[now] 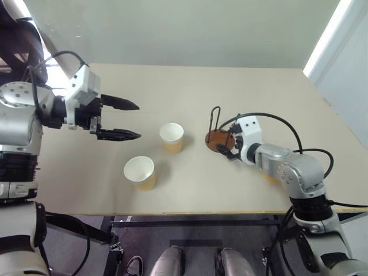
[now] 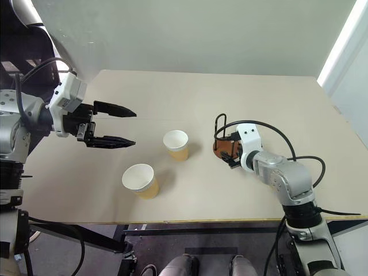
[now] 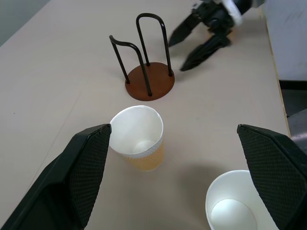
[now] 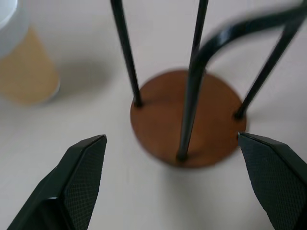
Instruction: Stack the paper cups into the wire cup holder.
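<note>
Two tan paper cups with white insides stand upright on the table: one (image 1: 171, 137) near the middle and one (image 1: 140, 172) closer to the front edge. The wire cup holder (image 1: 217, 138), a brown disc with two black wire loops, stands right of the middle cup and holds nothing. My right gripper (image 3: 176, 55) is open, low at the holder's right side, with its fingertips (image 4: 91, 158) spread just short of the base (image 4: 187, 120). My left gripper (image 1: 138, 121) hangs open above the table, left of the cups, pointing at them. A tan patch (image 1: 268, 179) peeks out by my right forearm.
The beige table (image 1: 172, 86) reaches back to a pale wall, and its front edge (image 1: 201, 214) runs below the cups. A white wall panel (image 1: 345, 69) stands past the table's right side. Black cables loop over my right arm near the holder.
</note>
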Robot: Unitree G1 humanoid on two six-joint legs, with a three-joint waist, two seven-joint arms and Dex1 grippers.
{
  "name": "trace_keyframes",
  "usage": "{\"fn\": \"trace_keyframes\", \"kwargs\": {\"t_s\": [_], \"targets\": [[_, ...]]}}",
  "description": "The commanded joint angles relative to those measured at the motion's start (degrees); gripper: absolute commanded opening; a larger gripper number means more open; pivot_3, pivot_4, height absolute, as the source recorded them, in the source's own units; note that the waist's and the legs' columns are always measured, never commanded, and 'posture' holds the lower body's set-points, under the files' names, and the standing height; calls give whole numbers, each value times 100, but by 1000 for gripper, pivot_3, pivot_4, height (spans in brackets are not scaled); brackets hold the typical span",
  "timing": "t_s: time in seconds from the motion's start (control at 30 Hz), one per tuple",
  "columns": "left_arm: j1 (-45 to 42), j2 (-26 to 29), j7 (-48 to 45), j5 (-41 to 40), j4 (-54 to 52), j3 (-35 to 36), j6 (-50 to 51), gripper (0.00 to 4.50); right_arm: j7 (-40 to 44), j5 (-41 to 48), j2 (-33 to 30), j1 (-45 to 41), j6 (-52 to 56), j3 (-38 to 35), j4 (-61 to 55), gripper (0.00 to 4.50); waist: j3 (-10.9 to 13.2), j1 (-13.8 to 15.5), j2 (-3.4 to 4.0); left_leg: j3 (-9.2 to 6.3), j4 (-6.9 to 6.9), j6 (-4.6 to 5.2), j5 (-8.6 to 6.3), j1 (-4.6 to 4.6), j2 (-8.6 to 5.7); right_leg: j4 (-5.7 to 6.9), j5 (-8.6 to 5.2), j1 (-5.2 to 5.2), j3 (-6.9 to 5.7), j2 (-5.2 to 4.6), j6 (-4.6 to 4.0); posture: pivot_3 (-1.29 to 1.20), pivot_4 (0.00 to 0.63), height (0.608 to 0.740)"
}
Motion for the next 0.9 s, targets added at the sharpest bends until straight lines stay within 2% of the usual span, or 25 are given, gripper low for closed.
{"fn": "trace_keyframes", "kwargs": {"t_s": [0.03, 0.13, 0.17, 0.47, 0.5, 0.9], "targets": [[-28, 141, -26, -58, -179, 225, 15, 4500, 184, -322, 125, -277, -482, 36, 199, 4481, 0, 2, 0, -1, 0, -1, -1, 0, 0, 0, 0, 0, 0, 0, -1, 0, 150, 740], [-9, 175, -22, -66, -226, 237, 32, 4500, 314, -465, 192, -329, -627, 60, 319, 3902, 0, 4, 0, -1, -2, -15, -10, -1, -1, -1, -1, -1, -1, 0, -2, 0, 150, 740], [2, 191, -26, -74, -244, 249, 40, 4500, 359, -493, 199, -328, -641, 58, 327, 3588, 0, 5, 0, -2, -2, -30, -19, -2, -1, -1, -1, -1, -2, 0, -3, 0, 150, 740], [41, 209, -19, -77, -303, 268, 57, 4500, 1000, -578, 19, -215, -587, 185, 106, 289, 0, 1, 0, -2, -4, -37, -23, -2, 1, -1, -4, -1, -3, 0, -7, 0, 150, 740], [50, 210, -18, -77, -309, 271, 55, 4500, 1118, -581, -71, -185, -560, 230, 44, 35, 0, 1, 0, -2, -4, -38, -23, -2, 1, -1, -4, -1, -3, 0, -7, 0, 150, 740], [-7, 165, -47, -21, -193, 222, -62, 4500, 2877, 176, -1326, 463, -37, 668, -1893, 35, -1, -8, -1, -3, -6, -52, -26, -1, 3, -1, -8, 3, -5, 1, -12, 0, 150, 740]]}}
